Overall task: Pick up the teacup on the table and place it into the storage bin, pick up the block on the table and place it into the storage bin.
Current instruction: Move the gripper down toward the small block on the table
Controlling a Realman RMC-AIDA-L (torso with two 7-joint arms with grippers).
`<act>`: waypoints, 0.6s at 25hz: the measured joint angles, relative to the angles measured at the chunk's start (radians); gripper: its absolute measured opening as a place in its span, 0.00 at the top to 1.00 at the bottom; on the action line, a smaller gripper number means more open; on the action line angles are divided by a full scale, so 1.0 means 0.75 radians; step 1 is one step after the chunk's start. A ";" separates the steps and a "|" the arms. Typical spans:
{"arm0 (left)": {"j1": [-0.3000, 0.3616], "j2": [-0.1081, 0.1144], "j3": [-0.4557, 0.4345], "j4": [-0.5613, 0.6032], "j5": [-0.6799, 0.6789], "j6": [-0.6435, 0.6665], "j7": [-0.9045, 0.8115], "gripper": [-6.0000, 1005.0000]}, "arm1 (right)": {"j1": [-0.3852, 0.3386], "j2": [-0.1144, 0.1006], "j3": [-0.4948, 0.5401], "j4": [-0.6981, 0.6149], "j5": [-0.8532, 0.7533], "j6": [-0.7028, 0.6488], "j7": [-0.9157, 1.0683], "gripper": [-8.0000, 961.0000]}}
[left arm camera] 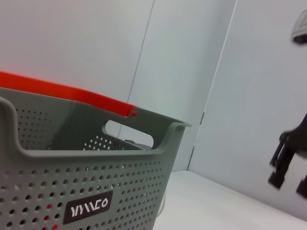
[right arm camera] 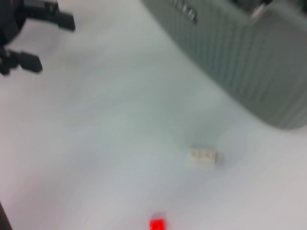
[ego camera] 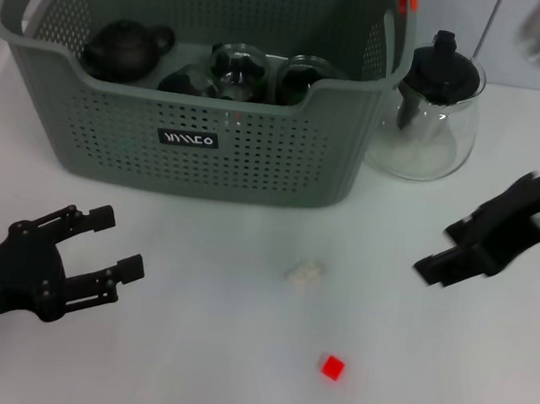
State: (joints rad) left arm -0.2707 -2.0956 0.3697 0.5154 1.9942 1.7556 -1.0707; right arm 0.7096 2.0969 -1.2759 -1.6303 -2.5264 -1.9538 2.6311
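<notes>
Block [ego camera: 305, 271], small and white, lies on the bench [ego camera: 231, 373] near the storage bin [ego camera: 198, 145]. Right gripper [ego camera: 438, 268], jaws open, should descend centred over it. Left gripper [ego camera: 114, 243] idles, jaws released.

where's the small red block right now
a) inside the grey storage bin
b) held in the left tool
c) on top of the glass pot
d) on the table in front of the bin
d: the head view shows the red block lying on the white table in front of the storage bin, apart from the open left tool and the right tool.
</notes>
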 joint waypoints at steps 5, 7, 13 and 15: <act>0.003 -0.001 0.000 0.000 0.000 0.000 0.000 0.16 | 0.117 0.004 -0.157 0.303 -0.037 0.174 0.095 0.36; 0.007 -0.002 0.000 0.000 0.000 0.000 0.001 0.16 | 0.176 0.005 -0.179 0.423 -0.036 0.244 0.123 0.39; 0.014 -0.002 0.000 0.000 0.000 0.001 0.008 0.16 | 0.293 0.013 -0.324 0.708 -0.028 0.503 0.188 0.39; 0.015 -0.002 0.000 0.000 0.000 0.001 0.009 0.16 | 0.303 0.016 -0.397 0.750 -0.027 0.608 0.215 0.39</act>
State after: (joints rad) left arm -0.2598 -2.0970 0.3697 0.5155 1.9942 1.7561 -1.0642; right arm 0.9371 2.1087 -1.5736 -1.0677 -2.5465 -1.4980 2.7921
